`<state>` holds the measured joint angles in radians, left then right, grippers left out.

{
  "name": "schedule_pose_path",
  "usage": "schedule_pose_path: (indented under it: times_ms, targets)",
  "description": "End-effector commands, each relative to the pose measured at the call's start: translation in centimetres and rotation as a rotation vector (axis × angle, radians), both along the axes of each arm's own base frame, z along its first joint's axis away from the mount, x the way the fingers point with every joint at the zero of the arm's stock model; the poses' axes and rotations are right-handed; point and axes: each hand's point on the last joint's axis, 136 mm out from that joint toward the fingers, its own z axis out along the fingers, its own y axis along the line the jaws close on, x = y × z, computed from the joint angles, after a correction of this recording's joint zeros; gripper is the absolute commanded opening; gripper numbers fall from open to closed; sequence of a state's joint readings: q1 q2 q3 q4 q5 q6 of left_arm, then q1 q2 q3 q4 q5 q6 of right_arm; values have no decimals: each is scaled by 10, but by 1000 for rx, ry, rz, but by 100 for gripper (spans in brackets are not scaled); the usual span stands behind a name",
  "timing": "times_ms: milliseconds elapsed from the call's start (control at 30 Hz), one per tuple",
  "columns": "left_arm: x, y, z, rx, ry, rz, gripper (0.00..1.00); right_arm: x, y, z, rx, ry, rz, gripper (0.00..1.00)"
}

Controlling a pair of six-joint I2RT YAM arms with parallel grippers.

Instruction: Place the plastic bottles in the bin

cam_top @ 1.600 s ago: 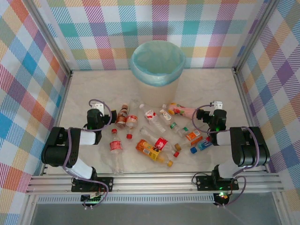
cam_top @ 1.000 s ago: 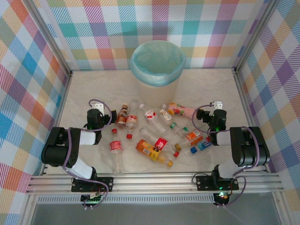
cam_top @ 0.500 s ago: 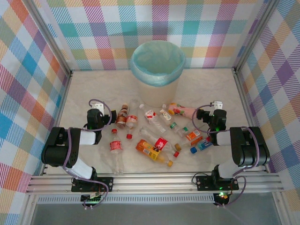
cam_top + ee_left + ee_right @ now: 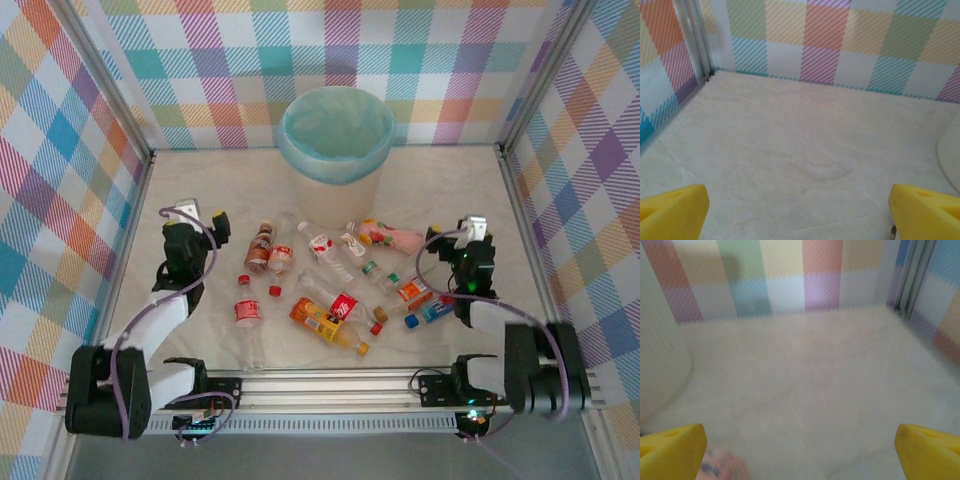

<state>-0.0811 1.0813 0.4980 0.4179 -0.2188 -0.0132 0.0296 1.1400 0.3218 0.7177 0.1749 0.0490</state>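
The plastic bottles [image 4: 325, 322] lie crowded on the surface [image 4: 440, 190] in front of the bin [image 4: 335, 195]. The left fingers [image 4: 675, 207] and right fingers [image 4: 930, 447] gape wide and hold nothing. Closing on so tight a heap could pinch two bottles at once, or send round ones rolling away from the bin.

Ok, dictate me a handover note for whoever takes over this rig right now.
Left gripper: open, empty, over bare table.
Right gripper: open, empty, near the pink bottle.
Plastic bottles: all lying on the table between the arms, before the bin.
Done: nothing binned, it seems.
Left: every bottle goes into the bin.
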Motion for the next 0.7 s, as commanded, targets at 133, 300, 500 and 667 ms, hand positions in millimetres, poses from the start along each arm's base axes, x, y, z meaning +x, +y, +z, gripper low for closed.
schedule_pose_path:
  times_ms: [133, 300, 500, 667]
  targets:
    - [-29, -31, 73, -70, -41, -98, 89, -32, 41, 47, 226, 179, 160, 88]
    - [-58, -62, 71, -149, 174, -206, 86, -63, 116, 67, 345, 349, 424, 83]
    - [-112, -60, 8, -273, 581, -122, 82, -106, 203, 70, 263, 540, 702, 80]
    - [-134, -66, -27, -355, 766, -80, 77, -111, 235, 63, 224, 625, 778, 79]
